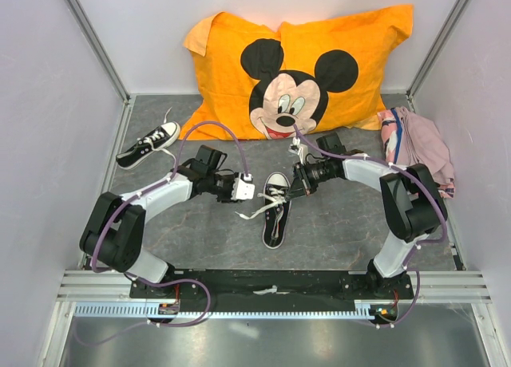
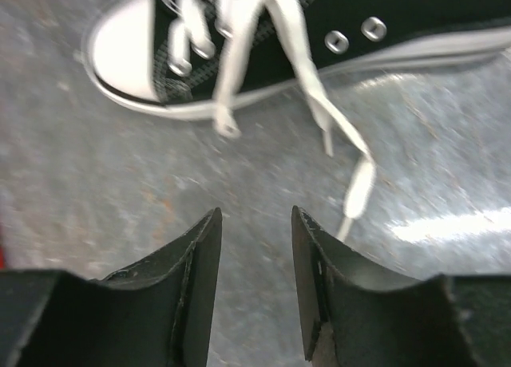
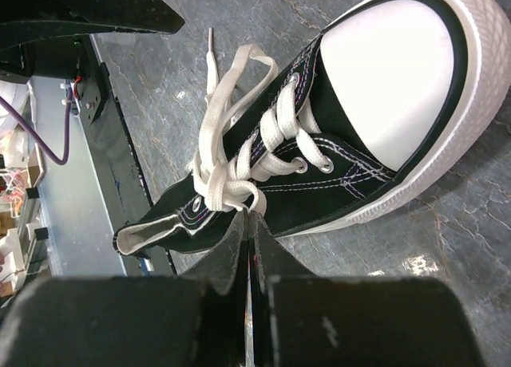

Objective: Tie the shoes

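**A:** What takes up the most room?

**B:** The grey table (image 1: 335,223). An orange Mickey Mouse pillow (image 1: 295,72) leans against the back wall, and a pink cloth (image 1: 419,144) is bunched just to its right.

**A:** Where are the shoes?

**B:** The middle shoe (image 1: 275,215) lies between the two arms, with its toe cap pointing toward the pillow. The second shoe (image 1: 148,145) lies at the far left, well apart from both arms.

**A:** And the claws?

**B:** The left gripper (image 2: 255,215) hangs over bare table just beside the middle shoe. Its fingers are parted by a narrow gap, with nothing between them. The right gripper (image 3: 249,219) has its fingers pressed together — pinching the white laces (image 3: 227,136) by the top eyelets.

**A:** What about the rest of the laces?

**B:** The loose ends trail off the shoe onto the table, on the left gripper's side.
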Tool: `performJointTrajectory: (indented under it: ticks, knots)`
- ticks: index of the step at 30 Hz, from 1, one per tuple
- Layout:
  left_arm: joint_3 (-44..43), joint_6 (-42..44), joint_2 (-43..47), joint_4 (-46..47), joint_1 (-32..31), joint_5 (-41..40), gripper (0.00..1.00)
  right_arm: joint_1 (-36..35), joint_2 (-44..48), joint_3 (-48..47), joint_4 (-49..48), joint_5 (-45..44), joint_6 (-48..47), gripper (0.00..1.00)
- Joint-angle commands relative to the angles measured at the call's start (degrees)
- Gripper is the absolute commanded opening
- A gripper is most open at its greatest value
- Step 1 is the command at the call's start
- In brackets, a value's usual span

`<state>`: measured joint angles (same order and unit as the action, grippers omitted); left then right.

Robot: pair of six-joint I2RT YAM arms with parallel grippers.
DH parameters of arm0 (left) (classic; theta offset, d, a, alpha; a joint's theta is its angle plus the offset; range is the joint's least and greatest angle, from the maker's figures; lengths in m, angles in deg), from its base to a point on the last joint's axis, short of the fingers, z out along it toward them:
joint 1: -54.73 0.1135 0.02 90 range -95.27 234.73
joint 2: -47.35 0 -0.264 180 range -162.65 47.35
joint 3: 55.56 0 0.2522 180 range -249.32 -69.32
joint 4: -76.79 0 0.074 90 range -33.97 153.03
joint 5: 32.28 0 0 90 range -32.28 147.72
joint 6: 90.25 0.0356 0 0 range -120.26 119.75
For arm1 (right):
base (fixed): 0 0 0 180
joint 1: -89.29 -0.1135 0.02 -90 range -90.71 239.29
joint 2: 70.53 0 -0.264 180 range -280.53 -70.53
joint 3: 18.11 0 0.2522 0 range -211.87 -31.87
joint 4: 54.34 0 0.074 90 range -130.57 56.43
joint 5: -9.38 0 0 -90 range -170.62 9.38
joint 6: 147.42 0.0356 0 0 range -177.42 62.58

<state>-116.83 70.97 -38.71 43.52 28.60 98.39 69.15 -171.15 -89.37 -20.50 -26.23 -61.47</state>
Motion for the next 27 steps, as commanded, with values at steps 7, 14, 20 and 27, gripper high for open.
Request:
performJointTrajectory:
  ticks: [7, 14, 20, 27]
  knots:
    - [-4.43, -2.67, -3.32, 12.83, -5.24, 2.4, 0.5, -0.25, 3.85, -2.8, 2.33, -1.74, -2.18, 0.0]
    - [-6.02, -1.79, -6.4, 12.92, -8.32, 3.1, 0.5, -0.07, 4.46, -3.15, 3.3, -2.27, -2.63, 0.0]
    - [-6.55, -1.17, -7.63, 12.83, -9.99, 3.72, 0.49, -0.16, 4.64, -3.33, 3.65, -2.45, -2.8, 0.0]
    - [-7.86, -1.09, -9.04, 12.39, -11.22, 3.46, 0.39, -0.16, 4.9, -3.5, 4.18, -2.62, -3.24, 0.0]
